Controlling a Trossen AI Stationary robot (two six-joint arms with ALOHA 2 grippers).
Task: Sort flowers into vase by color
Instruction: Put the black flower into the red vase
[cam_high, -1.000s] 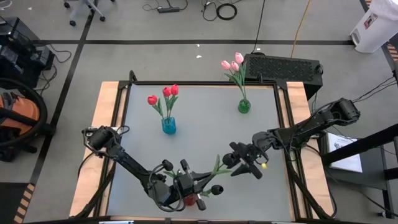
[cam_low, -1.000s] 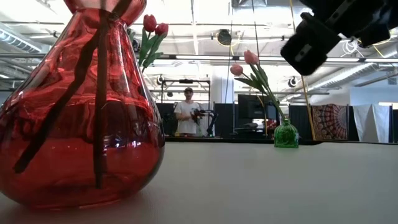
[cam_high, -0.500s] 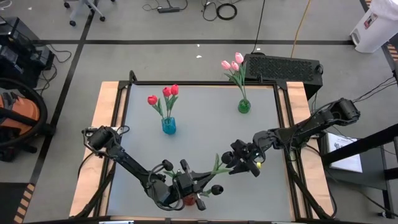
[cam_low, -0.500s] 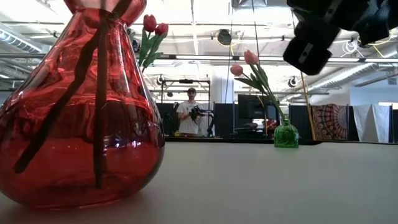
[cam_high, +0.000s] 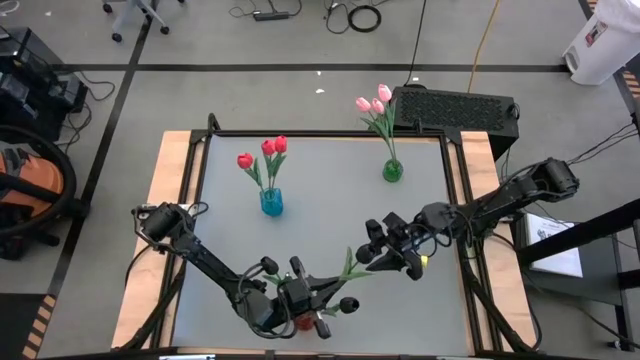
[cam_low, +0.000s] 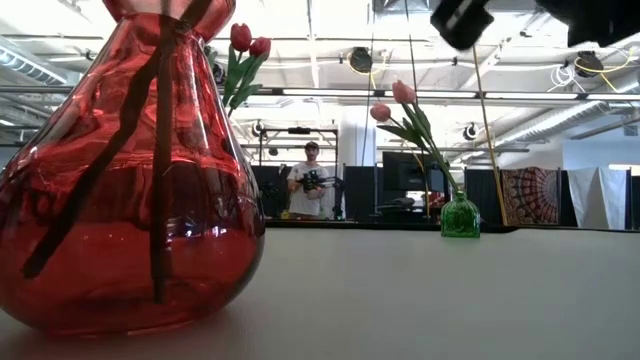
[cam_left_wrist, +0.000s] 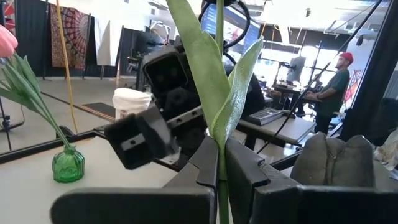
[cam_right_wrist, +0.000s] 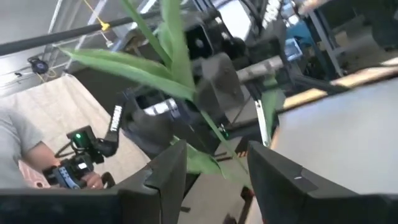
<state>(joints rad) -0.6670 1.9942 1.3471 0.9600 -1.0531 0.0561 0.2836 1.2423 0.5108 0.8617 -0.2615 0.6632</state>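
My left gripper (cam_high: 300, 297) stands over the red vase (cam_high: 305, 322) at the table's near edge, shut on a green tulip stem. The stem's leaves (cam_high: 350, 266) slant toward my right gripper (cam_high: 383, 250). That gripper is open, with a finger on either side of the stem (cam_right_wrist: 214, 142), and touches nothing I can see. The held flower's dark head shows beside my right gripper's fingers. Two dark stems (cam_low: 160, 150) stand in the red vase (cam_low: 130, 170). Red tulips (cam_high: 265, 152) stand in a blue vase (cam_high: 271, 201), and pink tulips (cam_high: 373, 103) in a green vase (cam_high: 392, 171). My left gripper pinches the thin green stem (cam_left_wrist: 219, 177) between its two fingers, just below the leaves (cam_left_wrist: 211, 81). The fingers lie across the stem. The flower is held clear of the table above the red vase, and its leaves rise past the fingers toward my right gripper (cam_left_wrist: 149, 134).
The blue and green vases stand in the table's far half, with bare tabletop (cam_high: 330, 215) between them and the arms. A black keyboard-like box (cam_high: 455, 108) lies beyond the far right corner. A person (cam_low: 307, 185) stands in the room behind the table.
My right gripper has risen and shifted toward the table's left and far side, closing in on the held flower's leaves and turning as it went. My left gripper and the flower it holds have stayed where they were.
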